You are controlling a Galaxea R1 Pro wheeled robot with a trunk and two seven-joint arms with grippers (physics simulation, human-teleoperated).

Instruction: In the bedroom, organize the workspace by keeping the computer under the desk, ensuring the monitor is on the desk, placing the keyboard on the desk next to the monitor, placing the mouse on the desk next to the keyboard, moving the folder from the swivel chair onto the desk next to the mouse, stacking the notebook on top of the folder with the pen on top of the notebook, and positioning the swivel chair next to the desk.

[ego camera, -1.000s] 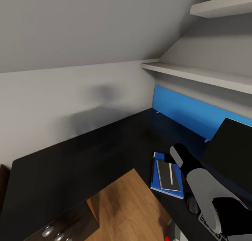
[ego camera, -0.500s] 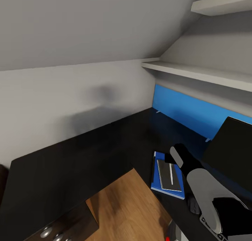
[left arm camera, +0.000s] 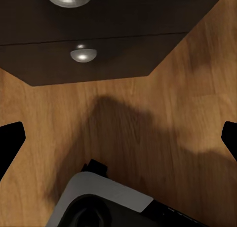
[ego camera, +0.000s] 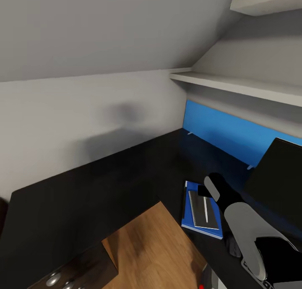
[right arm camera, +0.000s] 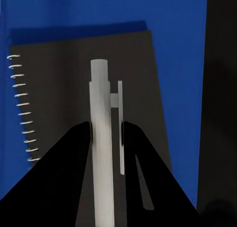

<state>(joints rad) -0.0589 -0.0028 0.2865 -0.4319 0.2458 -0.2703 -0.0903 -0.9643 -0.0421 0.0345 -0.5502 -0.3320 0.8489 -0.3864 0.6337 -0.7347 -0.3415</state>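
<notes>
We see the right end effector (right arm camera: pixel 106 138) closed on the pen (right arm camera: pixel 102 153), its two dark fingers (right arm camera: pixel 74 158) pressed against either side of the pale barrel. The pen hangs directly over the notebook (right arm camera: pixel 84 89), which lies on the folder (right arm camera: pixel 177 49). In the head view that stack sits on the black worktop (ego camera: pixel 84 188) with the folder (ego camera: pixel 189 217) under the notebook (ego camera: pixel 198 211) and the pen (ego camera: pixel 205 209) running along the notebook's length, the right arm reaching over it beside the monitor (ego camera: pixel 279 175).

We cannot tell from these frames whether the pen already rests on the cover or hovers just above it. That is where we judge the main risk to lie: if the fingers part while the barrel is above the surface, a round pen could roll off the notebook onto the folder or worktop. If the fingers drag as they withdraw, they could pull the pen askew or nudge the notebook out of line with the folder.

The left end effector (left arm camera: pixel 118 138) is open, its fingertips (left arm camera: pixel 11 143) spread wide over the wooden floor (left arm camera: pixel 163 113) near a drawer knob (left arm camera: pixel 83 54), well apart from the stack. The swivel chair has yet to be judged.
</notes>
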